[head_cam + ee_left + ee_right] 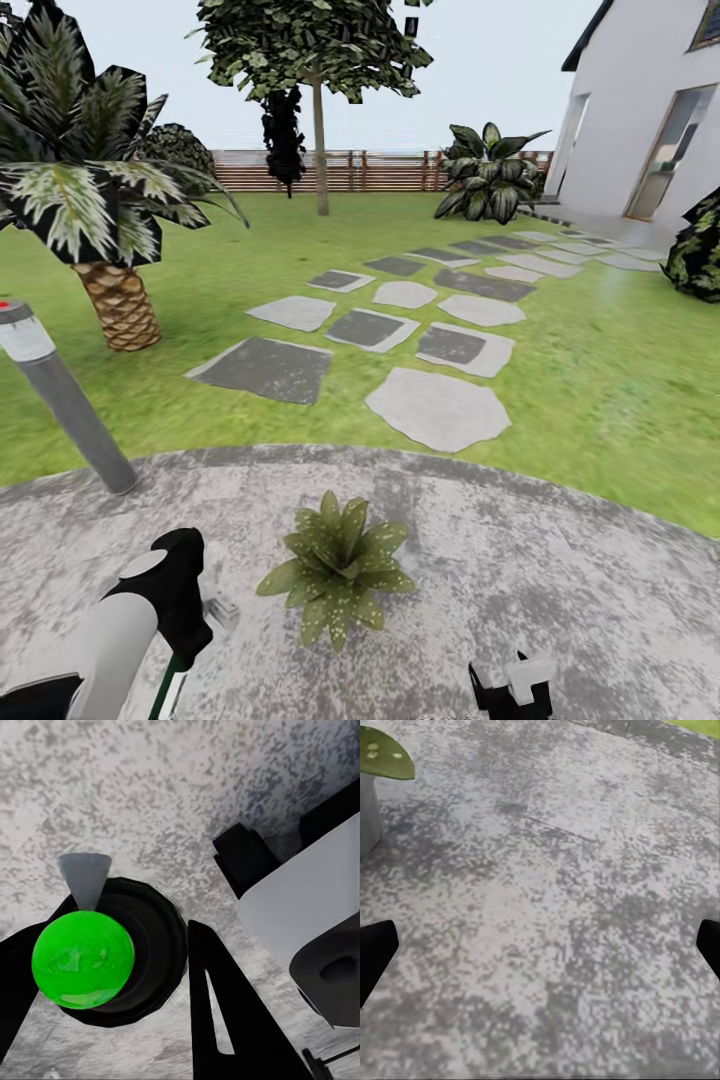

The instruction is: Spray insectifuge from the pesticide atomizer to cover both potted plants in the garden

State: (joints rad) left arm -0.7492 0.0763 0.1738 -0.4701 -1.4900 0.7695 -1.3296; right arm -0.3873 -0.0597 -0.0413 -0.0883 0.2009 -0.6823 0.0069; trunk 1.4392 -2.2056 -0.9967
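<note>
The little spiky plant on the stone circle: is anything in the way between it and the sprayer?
Nothing visible is. The potted plant sits alone on the grey patio, and bare stone lies between it and the left tool, which has the pesticide atomizer between its fingers. The grey lamp post stands off to the side.

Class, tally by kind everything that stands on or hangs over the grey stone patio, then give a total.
Potted plant: 1
Grey post: 1
Pesticide atomizer: 1
Grippers: 2, the left gripper and the right gripper
Total: 5
</note>
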